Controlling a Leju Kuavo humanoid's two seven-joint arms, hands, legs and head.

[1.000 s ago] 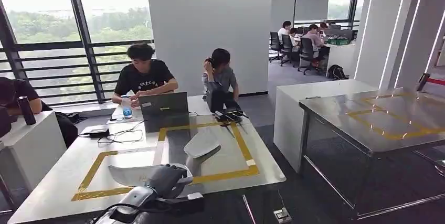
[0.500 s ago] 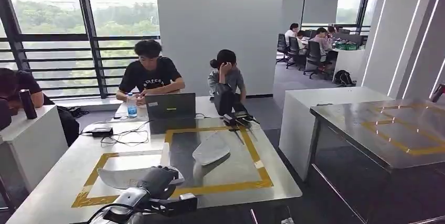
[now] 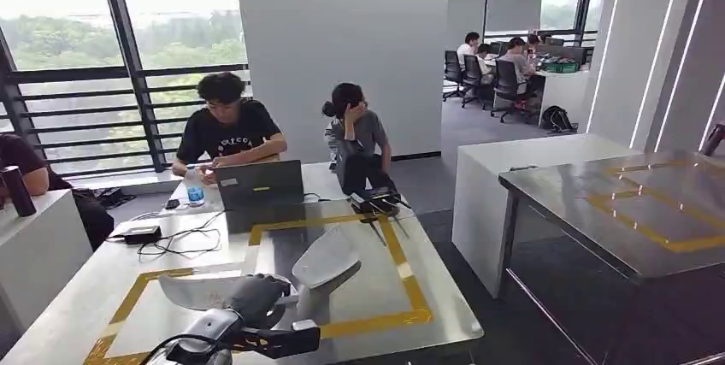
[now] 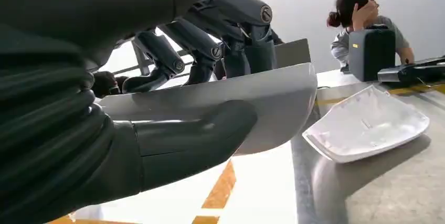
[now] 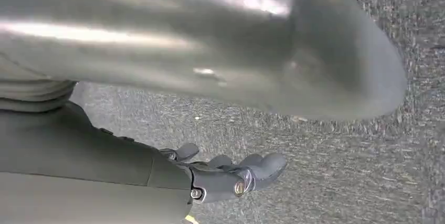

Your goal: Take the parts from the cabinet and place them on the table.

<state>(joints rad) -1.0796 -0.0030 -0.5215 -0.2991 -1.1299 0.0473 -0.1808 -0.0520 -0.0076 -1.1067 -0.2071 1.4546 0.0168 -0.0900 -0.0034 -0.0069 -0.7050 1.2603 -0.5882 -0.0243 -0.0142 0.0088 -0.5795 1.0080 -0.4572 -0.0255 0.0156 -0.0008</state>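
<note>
The left hand [image 3: 254, 295] is gripping a grey curved part [image 3: 201, 288] over the taped table [image 3: 445, 309] — beside another part [image 3: 325, 258] — while the right hand [image 5: 231, 177] is hanging with fingers loosely apart.

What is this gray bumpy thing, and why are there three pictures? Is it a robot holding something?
Yes, it is a robot that stands like a person and has two arms with hands. The three pictures come from three cameras. One sits high on its body and looks down at a table marked with yellow tape. There you see its left hand holding a pale curved shell part over the table. A second shell part already lies on the table. The next camera rides at the left wrist, so the hand looks huge: the thumb is under the part and the dark fingers are on top. The third rides at the right wrist. Its right hand hangs over the gray floor, holding nothing. People sit working at the table's far end.
</note>
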